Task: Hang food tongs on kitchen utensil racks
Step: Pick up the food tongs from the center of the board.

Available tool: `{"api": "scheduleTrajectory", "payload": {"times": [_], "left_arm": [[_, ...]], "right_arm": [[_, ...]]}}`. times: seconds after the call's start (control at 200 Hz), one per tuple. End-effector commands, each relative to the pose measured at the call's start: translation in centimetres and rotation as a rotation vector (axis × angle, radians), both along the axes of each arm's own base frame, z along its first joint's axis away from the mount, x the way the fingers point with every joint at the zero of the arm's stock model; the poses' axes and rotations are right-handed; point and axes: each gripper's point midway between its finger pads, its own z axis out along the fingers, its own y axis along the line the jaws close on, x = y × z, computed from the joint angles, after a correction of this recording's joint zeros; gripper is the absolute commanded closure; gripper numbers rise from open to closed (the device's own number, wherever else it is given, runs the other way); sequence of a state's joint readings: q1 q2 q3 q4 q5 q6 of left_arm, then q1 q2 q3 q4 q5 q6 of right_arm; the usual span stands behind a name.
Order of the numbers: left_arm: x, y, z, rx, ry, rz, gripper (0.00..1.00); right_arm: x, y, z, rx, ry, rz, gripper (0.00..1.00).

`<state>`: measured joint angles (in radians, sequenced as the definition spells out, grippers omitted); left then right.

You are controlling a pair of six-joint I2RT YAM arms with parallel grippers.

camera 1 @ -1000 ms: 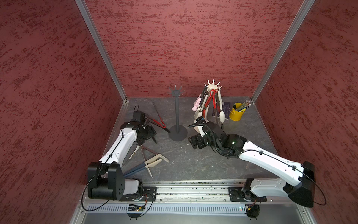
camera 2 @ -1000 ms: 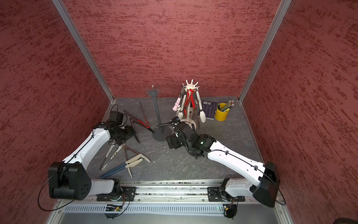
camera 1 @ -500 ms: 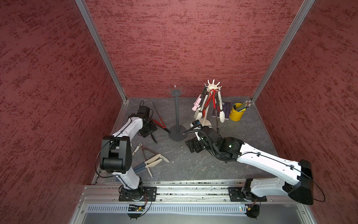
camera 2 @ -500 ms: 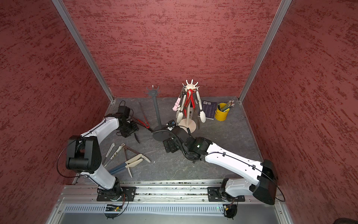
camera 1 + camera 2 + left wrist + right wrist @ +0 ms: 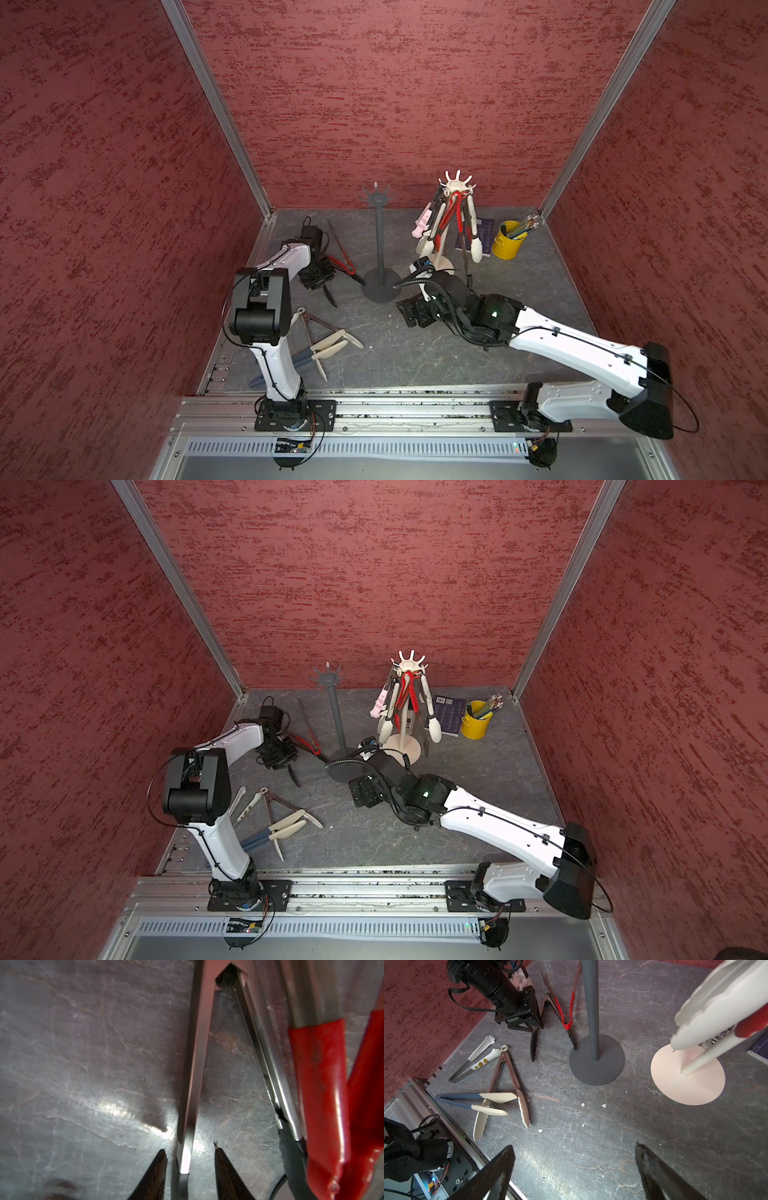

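Note:
Black-tipped food tongs (image 5: 330, 297) (image 5: 533, 1047) lie left of the dark grey rack (image 5: 379, 245) (image 5: 589, 1001), and red tongs (image 5: 345, 264) (image 5: 320, 1084) lie across them. My left gripper (image 5: 322, 276) (image 5: 190, 1153) is low over them. Its jaws straddle one metal arm (image 5: 193, 1076), and a gap shows on each side. My right gripper (image 5: 409, 316) (image 5: 574, 1155) hangs open and empty in front of the dark rack's base. The cream-white rack (image 5: 457, 187) (image 5: 687, 1084) carries several hung tongs (image 5: 453, 216).
More tongs lie at the front left: cream-tipped metal ones (image 5: 328, 345) (image 5: 517, 1088), blue-handled ones (image 5: 299, 357) and white paw-shaped ones (image 5: 249, 804) (image 5: 481, 1051). A yellow cup of pencils (image 5: 507, 245) and a dark booklet (image 5: 451, 715) stand at the back right. A metal rail (image 5: 374, 409) runs along the front.
My left arm has swung back and settled its gripper over the black-tipped tongs, and its jaws have narrowed around one metal arm. My right gripper has drifted slightly forward and left.

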<state>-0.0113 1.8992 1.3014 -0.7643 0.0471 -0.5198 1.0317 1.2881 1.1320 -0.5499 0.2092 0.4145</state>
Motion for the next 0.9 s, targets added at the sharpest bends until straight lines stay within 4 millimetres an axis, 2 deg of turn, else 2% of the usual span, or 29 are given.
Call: {"api": "scheduleTrajectory", "payload": {"times": [0.0,0.316,0.501,0.892], "left_arm": [[1.1,0.6,0.2,-0.006,-0.021,-0.006,0.66],[0.9,0.3,-0.1,-0.029,-0.012,-0.053,0.84],[0.5,0.4,0.0,-0.033,-0.012,-0.070,0.87],[0.6,0.2,1.9,-0.040,-0.052,-0.121,0.95]], "right_arm": [[-0.1,0.4,1.7,0.059,-0.020,-0.005,0.07],[0.0,0.4,1.7,0.054,-0.029,0.002,0.06],[0.0,-0.1,2.1,0.050,-0.047,-0.009,0.05],[0.1,-1.6,2.9,0.051,-0.083,-0.042,0.02]]}}
